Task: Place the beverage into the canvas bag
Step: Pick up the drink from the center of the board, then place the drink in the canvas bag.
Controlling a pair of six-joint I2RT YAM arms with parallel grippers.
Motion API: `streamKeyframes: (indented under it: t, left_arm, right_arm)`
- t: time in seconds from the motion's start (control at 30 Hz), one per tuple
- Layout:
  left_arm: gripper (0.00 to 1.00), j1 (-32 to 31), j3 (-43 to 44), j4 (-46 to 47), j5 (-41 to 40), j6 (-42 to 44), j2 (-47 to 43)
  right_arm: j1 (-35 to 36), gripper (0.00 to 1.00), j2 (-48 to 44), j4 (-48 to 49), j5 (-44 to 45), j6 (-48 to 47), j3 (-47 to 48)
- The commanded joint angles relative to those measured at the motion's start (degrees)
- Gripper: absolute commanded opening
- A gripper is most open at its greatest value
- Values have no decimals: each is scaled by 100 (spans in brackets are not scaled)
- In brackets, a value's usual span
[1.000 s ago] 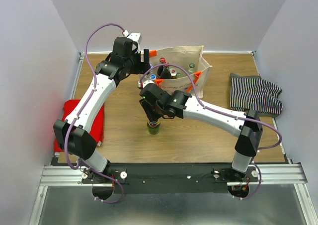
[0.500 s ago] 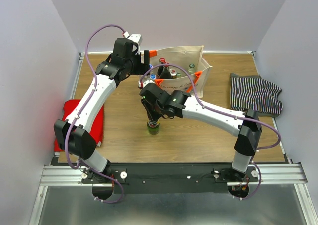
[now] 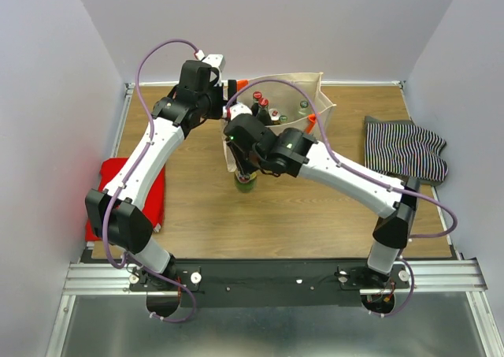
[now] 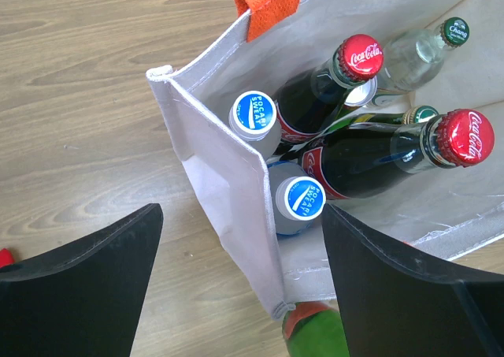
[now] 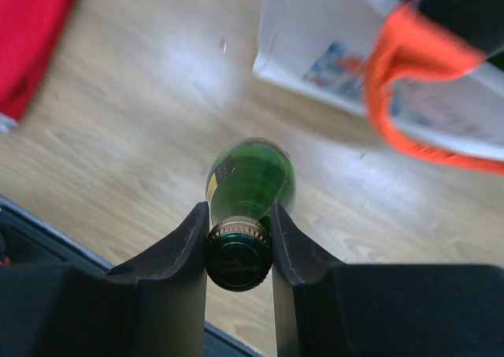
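Step in hand: pickup of the beverage. The right gripper (image 5: pixel 239 224) is clamped on the neck of the green bottle (image 5: pixel 252 180), whose body hangs directly below its fingers. The canvas bag (image 5: pixel 315 42) stands just ahead. The left gripper (image 4: pixel 242 213) is spread wide astride the bag's corner, gripping nothing. Judged next: raise the bottle above the rim, then forward and down.

Top view fixed high, well back from bag (image 3: pixel 295 85), looking down, left wrist view close above bag (image 4: pixel 220 176) corner, looking in, right wrist view close beside bag (image 5: pixel 315 34), down along bottle (image 5: pixel 250 184), all three share bag and bottle (image 3: pixel 246 184) (image 4: pixel 315 337)
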Motion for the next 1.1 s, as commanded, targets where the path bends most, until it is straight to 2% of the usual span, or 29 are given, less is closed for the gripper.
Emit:
streamKeyframes:
  t: [0.0, 0.2, 0.3, 0.4, 0.53, 0.6, 0.77, 0.8, 0.83, 0.93, 1.07]
  left_arm:
    - [90, 29, 26, 39, -95, 41, -215]
    - [89, 29, -97, 83, -42, 50, -189]
    - [84, 29, -176, 101, -7, 41, -162]
    - [77, 29, -272, 118, 20, 24, -162]
    - [63, 29, -404, 145, 55, -11, -171]
    - [61, 29, -457, 145, 72, -29, -188]
    - [36, 29, -606, 224, 282, -64, -294]
    - [33, 29, -633, 311, 327, -82, -355]
    - [26, 29, -650, 347, 371, -108, -373]
    - [12, 29, -686, 400, 503, -143, -391]
    - [4, 20, -721, 426, 635, -205, -364]
  right_arm:
    - [-50, 1, -562, -9, 921, -278, 874]
    - [-261, 1, -693, -308, 1062, -410, 1752]
    - [-296, 1, -703, -430, 1176, -532, 2340]
    - [-313, 1, -729, -484, 1421, -682, 2737]
    - [-322, 1, -861, -335, 1913, -849, 2730]
    - [-322, 1, -966, -194, 2265, -937, 2659]
    - [-392, 1, -1186, 340, 3108, -1165, 2238]
    - [-419, 1, -1290, 456, 3197, -1279, 2141]
    - [-436, 1, -1344, 596, 3285, -1341, 2053]
    - [-489, 1, -1502, 1194, 3470, -1666, 1754]
    - [-498, 1, -1485, 1808, 3689, -2096, 1745]
